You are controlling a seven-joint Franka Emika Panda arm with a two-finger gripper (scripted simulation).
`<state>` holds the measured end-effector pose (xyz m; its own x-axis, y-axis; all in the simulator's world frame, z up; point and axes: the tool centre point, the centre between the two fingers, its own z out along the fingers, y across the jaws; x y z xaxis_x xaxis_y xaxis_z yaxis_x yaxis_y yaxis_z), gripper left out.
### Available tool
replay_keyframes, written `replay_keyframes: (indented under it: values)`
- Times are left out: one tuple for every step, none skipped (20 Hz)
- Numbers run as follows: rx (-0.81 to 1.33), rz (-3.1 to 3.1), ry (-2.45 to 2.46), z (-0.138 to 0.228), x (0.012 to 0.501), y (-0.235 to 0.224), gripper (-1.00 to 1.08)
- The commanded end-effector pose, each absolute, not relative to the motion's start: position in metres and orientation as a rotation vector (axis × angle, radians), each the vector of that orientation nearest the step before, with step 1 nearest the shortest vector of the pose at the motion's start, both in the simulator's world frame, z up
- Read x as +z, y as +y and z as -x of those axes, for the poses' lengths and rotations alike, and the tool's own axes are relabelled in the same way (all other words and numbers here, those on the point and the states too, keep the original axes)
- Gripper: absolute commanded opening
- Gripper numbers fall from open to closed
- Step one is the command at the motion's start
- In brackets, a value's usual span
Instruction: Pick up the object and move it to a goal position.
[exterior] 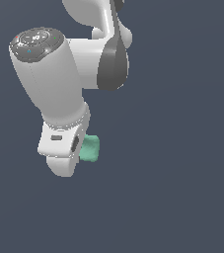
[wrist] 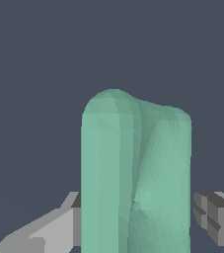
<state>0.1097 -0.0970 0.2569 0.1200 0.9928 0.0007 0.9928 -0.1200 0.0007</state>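
The object (wrist: 135,173) is a mint-green blocky lump with rounded edges. In the wrist view it stands between my gripper's (wrist: 135,217) two grey fingers (wrist: 59,227), with a gap between it and the right one. In the exterior view the object (exterior: 90,149) shows just to the exterior view's right of the white hand (exterior: 59,148), partly hidden behind it. The fingertips themselves are hidden there by the hand and the wrist.
The white arm (exterior: 49,79) fills the upper left of the exterior view. The ground (exterior: 182,197) is a plain dark grey-blue surface with no other objects and no goal marker in view.
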Motion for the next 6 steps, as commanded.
replay_keyframes:
  values:
    - [0.001,-2.351,2.084,-0.1123,0.2602,-0.098,-1.0]
    - [0.001,-2.351,2.084,-0.113,0.2611,-0.0983,-1.0]
    - [0.001,-2.351,2.084,-0.1135,0.2617,-0.0985,-1.0]
    - [0.001,-2.351,2.084,-0.1138,0.2622,-0.0986,-1.0]
    - [0.001,-2.351,2.084,-0.114,0.2624,-0.0987,-1.0]
    - [0.001,-2.351,2.084,-0.1141,0.2625,-0.0987,-1.0]
